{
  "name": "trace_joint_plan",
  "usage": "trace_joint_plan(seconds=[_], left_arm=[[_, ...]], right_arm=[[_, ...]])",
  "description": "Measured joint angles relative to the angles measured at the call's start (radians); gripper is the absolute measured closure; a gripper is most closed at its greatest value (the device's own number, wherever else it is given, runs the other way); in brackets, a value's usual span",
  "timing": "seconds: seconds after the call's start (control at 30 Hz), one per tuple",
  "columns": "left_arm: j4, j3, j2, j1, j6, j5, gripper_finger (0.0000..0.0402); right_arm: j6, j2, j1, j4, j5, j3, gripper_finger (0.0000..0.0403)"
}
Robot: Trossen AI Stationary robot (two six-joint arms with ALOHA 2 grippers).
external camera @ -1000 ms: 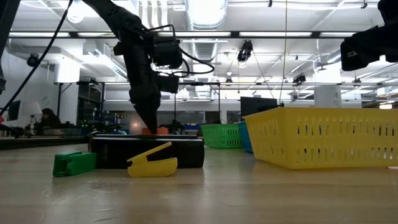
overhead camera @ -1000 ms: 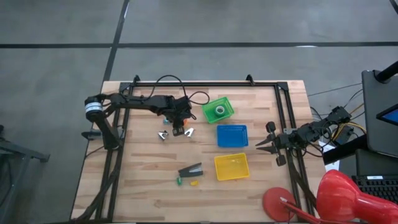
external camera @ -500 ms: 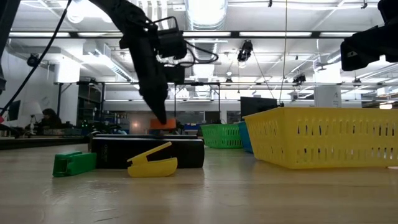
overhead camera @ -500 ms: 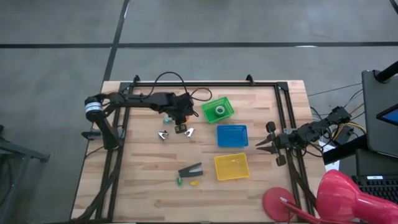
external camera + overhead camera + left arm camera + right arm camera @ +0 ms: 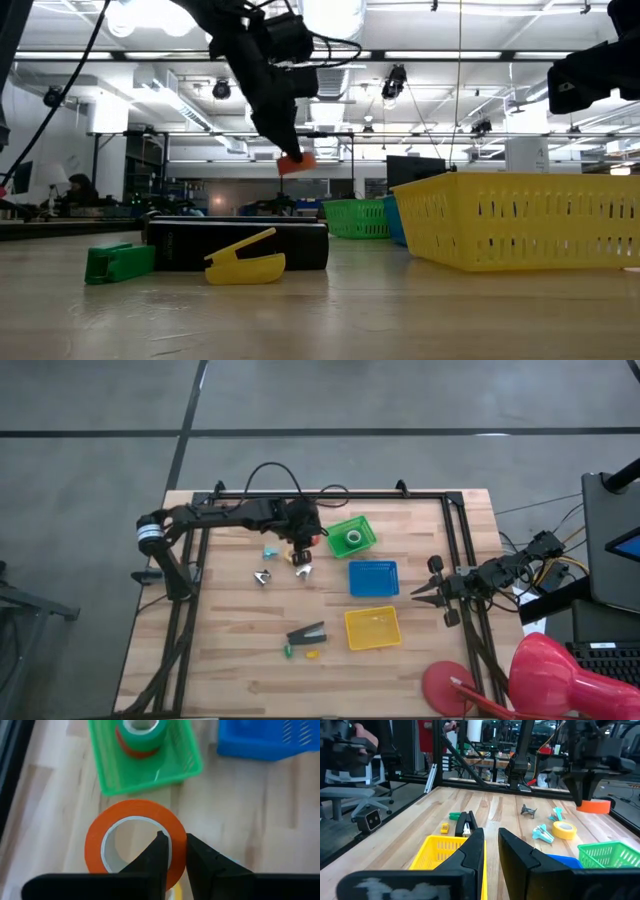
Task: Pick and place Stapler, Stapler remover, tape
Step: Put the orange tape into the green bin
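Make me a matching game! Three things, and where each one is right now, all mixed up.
Things:
1. orange tape
2. stapler
3. green tape roll

Places:
A. lying on the table beside the yellow basket
B. inside the green basket
C. up in the air, gripped by the left pincer

Pairs: 1-C, 2-A, 3-B

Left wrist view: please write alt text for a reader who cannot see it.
The left gripper is shut on the wall of an orange tape roll, held above the wooden table. Beyond it sits a green mesh basket holding a green tape roll, with a blue basket beside it.
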Motion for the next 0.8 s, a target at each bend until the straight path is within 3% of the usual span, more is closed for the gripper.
trace_joint_plan(seconds=[0.4, 0.8], left_arm=[[0.090, 0.096, 0.013, -0.002, -0.013, 0.032, 0.0352], [0.075, 0.311, 0.207, -0.003, -0.019, 0.096, 0.0351]], right_arm=[[-0.002, 0.000, 0.000, 0.000, 0.000, 0.000, 0.0351], [0.000, 0.000, 0.000, 0.000, 0.000, 0.000, 0.0351]])
